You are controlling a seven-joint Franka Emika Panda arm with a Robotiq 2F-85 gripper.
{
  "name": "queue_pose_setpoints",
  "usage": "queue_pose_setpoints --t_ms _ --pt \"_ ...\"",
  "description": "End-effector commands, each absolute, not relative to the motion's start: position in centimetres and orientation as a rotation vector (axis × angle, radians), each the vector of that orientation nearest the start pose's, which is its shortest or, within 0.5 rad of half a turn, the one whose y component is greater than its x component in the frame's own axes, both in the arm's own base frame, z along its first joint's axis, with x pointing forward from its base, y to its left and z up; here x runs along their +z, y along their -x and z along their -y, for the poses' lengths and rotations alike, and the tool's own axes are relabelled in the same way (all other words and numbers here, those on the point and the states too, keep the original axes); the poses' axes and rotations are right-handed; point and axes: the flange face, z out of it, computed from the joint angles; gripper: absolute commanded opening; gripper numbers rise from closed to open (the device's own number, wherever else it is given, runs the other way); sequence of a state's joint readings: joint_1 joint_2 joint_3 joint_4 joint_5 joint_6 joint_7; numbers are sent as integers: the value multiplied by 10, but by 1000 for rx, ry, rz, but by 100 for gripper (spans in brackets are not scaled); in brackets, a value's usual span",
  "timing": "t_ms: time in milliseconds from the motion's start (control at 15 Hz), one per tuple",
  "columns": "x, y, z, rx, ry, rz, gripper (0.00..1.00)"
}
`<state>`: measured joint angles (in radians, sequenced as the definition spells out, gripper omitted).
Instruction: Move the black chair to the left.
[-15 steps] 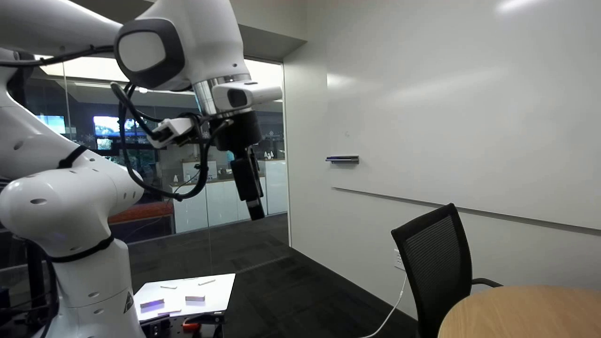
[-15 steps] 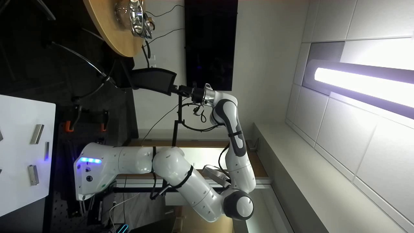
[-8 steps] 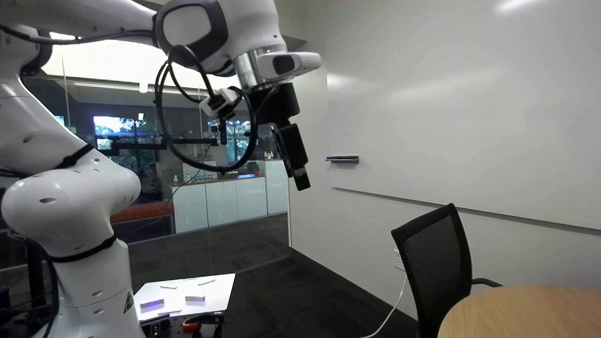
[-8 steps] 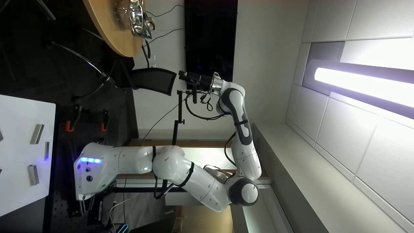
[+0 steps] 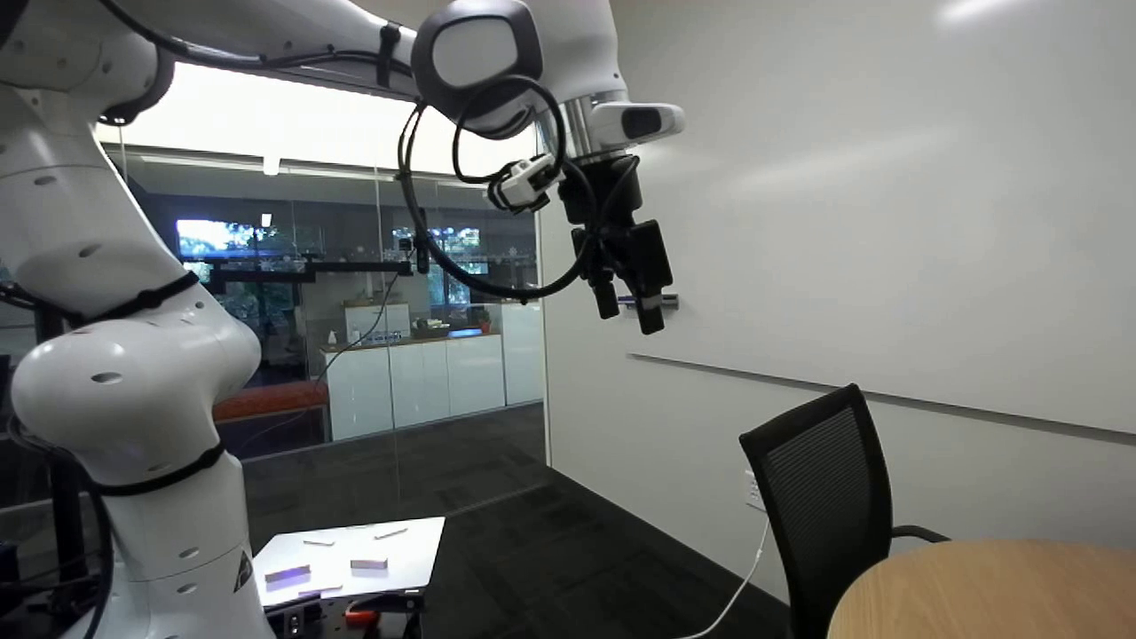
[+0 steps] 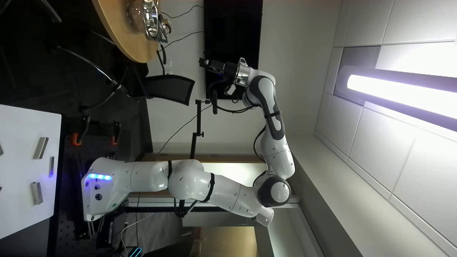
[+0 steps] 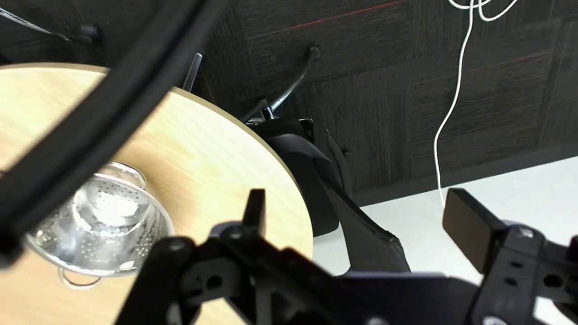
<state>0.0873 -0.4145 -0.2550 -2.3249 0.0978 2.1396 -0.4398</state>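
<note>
A perforated metal colander (image 7: 104, 221) sits on the round wooden bench (image 7: 216, 149). Behind the bench in an exterior view hangs a whiteboard (image 5: 887, 266); a black screen (image 6: 232, 25) hangs higher than the bench. A white cable (image 7: 459, 74) trails across the floor (image 7: 370, 90), apart from the bench. Well apart from it, a flat board (image 6: 21, 185) carries bars (image 6: 41, 148), perhaps metal.

The floor (image 7: 375, 104) is dark and, as far as the dim view allows, looks like carpet. On it stands the black chair (image 5: 830, 497), close beside a round table (image 7: 216, 153) that hides part of it. A white cable (image 7: 460, 67) also lies along the floor, gathered in loops at one end. The table's light wood top carries a perforated metal colander (image 7: 106, 221) with loop handles.
</note>
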Motion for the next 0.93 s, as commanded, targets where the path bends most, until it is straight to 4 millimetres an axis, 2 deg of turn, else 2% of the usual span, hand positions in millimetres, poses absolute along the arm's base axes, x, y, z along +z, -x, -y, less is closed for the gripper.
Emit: queue_pose_setpoints --t_ms 0,133,600,867 --pt "515 -451 74 -387 2970 379 100" --pt "511 -457 69 -368 2975 388 100" --pt "509 -458 75 -384 2978 339 100" --pt "515 -483 58 -376 2994 436 100"
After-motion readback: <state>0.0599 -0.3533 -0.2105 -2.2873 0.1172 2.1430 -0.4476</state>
